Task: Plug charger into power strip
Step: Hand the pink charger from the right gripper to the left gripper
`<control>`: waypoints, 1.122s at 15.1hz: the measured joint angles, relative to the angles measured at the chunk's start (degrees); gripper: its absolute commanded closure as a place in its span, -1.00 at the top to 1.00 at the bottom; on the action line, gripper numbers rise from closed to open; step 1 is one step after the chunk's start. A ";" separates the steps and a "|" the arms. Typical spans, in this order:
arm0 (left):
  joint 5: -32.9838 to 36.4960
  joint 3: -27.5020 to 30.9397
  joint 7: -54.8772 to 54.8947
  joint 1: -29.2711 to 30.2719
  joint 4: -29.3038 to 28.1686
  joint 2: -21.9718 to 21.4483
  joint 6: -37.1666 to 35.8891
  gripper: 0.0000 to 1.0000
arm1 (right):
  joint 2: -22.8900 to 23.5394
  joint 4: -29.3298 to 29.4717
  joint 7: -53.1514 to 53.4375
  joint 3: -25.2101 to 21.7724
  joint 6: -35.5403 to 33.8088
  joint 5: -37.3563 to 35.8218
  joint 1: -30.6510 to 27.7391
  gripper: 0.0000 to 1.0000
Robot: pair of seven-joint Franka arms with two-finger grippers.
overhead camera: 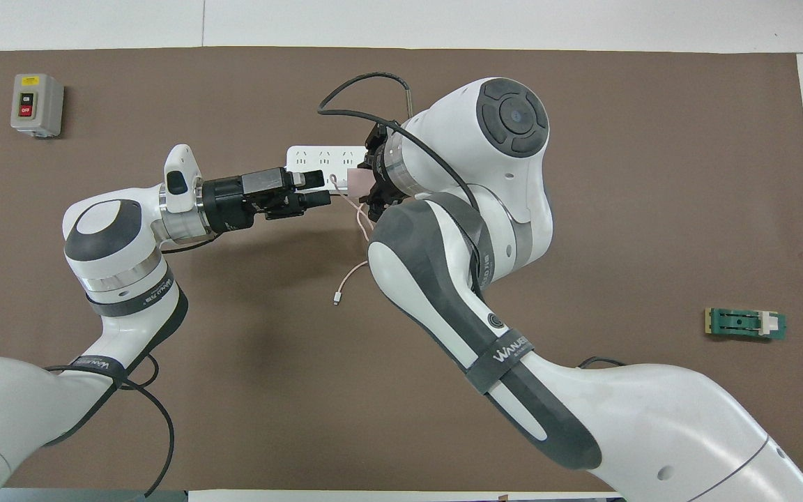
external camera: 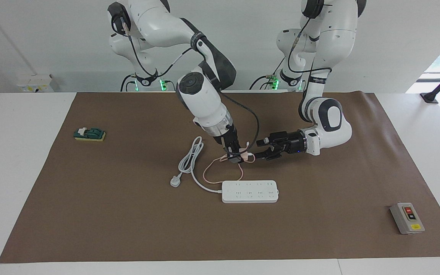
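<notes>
Lying flat mid-surface [external camera: 319,229]: power strip [external camera: 250,191], white cord coiled toward the robots. Raised over the mat just robot-side of it: right pincer [external camera: 236,157], shut on the pink charger [external camera: 245,156], cable [external camera: 214,168] dangling to the mat; left pincer [external camera: 262,149], fingers parted, tips nearing the charger sideways.

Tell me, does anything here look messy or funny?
A bit. The charger is up in the air between the right hand and the left hand, not in the power strip. Its thin pink cable dangles in loose loops onto the mat. The strip's own white plug lies unplugged beside it.
</notes>
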 measured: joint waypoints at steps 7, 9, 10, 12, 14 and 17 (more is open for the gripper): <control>-2.08 -0.03 4.56 -1.76 1.07 2.25 0.39 1.00 | 0.00 0.00 0.00 0.00 0.00 0.00 0.00 -1.00; -2.09 -0.02 4.87 -1.77 1.62 2.69 0.39 0.92 | 0.00 0.00 0.00 0.00 0.00 0.00 0.00 -1.00; -2.10 -0.03 4.96 -1.80 1.76 2.77 0.39 0.90 | 0.00 0.00 0.00 0.00 0.00 0.00 0.00 -1.00; -2.46 -0.03 4.99 -2.12 1.96 2.84 0.39 0.89 | 0.00 0.00 0.00 0.00 0.00 0.00 0.00 -1.00; -2.91 -0.02 5.01 -2.70 2.11 2.85 0.40 0.89 | 0.00 0.00 0.00 0.00 0.00 0.00 0.00 -1.00; -3.14 -0.02 5.02 -3.06 2.16 2.87 0.41 0.80 | 0.00 0.00 0.00 0.00 0.00 0.00 0.00 -1.00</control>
